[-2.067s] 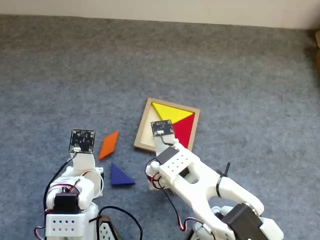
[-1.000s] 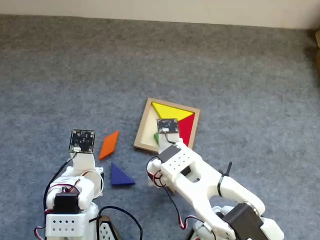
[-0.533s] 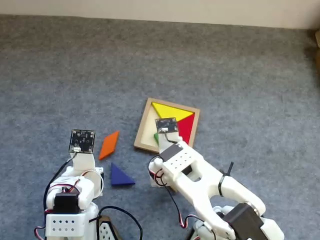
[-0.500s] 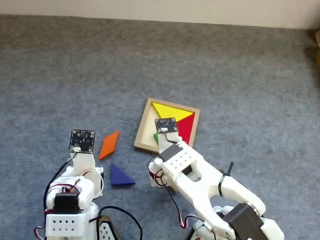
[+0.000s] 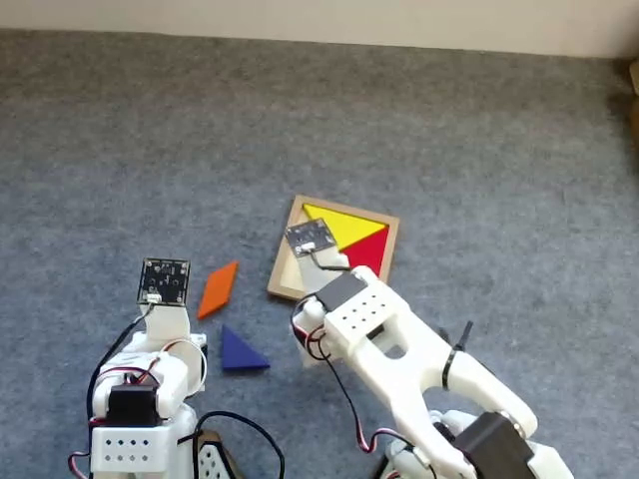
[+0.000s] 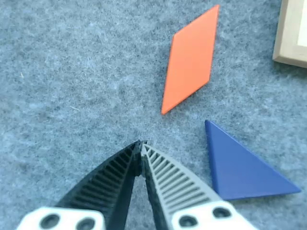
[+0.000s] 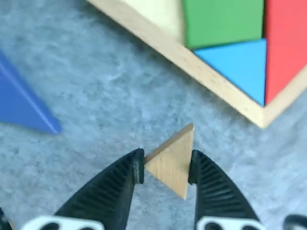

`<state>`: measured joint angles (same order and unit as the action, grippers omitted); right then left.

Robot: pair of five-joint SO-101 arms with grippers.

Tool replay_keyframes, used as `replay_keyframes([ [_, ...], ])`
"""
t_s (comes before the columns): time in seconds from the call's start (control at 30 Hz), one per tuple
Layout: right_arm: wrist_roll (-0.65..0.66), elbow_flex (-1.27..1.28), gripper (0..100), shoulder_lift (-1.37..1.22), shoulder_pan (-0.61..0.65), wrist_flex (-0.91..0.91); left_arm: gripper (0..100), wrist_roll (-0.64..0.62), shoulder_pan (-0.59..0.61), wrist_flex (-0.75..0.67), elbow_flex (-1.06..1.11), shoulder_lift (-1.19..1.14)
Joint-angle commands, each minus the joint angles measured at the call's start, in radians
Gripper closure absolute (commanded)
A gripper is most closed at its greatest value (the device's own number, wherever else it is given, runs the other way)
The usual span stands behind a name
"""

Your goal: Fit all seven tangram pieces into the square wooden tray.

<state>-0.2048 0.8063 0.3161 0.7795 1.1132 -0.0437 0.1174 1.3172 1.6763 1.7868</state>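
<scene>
Right gripper [image 7: 165, 165] clamps the tan triangle [image 7: 171, 160] just short of the tray [image 7: 201, 72], which sits mid-frame in the high view. Bare tray floor [image 7: 158, 12] lies ahead, past the near rim, beside the green piece [image 7: 220, 21]. Left gripper [image 6: 140, 146] closed on nothing, lower left.

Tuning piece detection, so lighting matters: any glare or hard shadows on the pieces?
High view: even light, no glare on the yellow triangle. Left wrist view: orange parallelogram and blue triangle evenly lit, no hard shadows. Right wrist view: wooden triangle between the jaws, matte, no glare.
</scene>
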Motion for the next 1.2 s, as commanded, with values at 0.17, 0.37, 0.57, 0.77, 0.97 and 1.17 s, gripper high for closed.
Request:
replay_keyframes([
  [0.17, 0.284, -0.15, 86.1, 0.054, -0.042, 0.002, 99, -0.008, 0.013, 0.003, 0.019, 0.042],
  [0.37, 0.502, -0.314, 86.1, -0.065, -0.111, 0.002, 99, -0.008, 0.013, 0.003, 0.019, 0.042],
  [0.57, 0.717, -0.483, 86.1, -0.249, -0.17, 0.002, 99, -0.008, 0.013, 0.003, 0.019, 0.042],
  [0.77, 0.982, -0.618, 86.1, -0.351, -0.183, 0.002, 99, -0.008, 0.013, 0.003, 0.019, 0.042],
  [0.97, 1.257, -0.662, 86.1, -0.4, -0.183, 0.002, 99, -0.008, 0.013, 0.003, 0.019, 0.042],
  [1.17, 1.548, -0.659, 86.1, -0.407, -0.183, 0.002, 99, -0.008, 0.013, 0.003, 0.019, 0.042],
])
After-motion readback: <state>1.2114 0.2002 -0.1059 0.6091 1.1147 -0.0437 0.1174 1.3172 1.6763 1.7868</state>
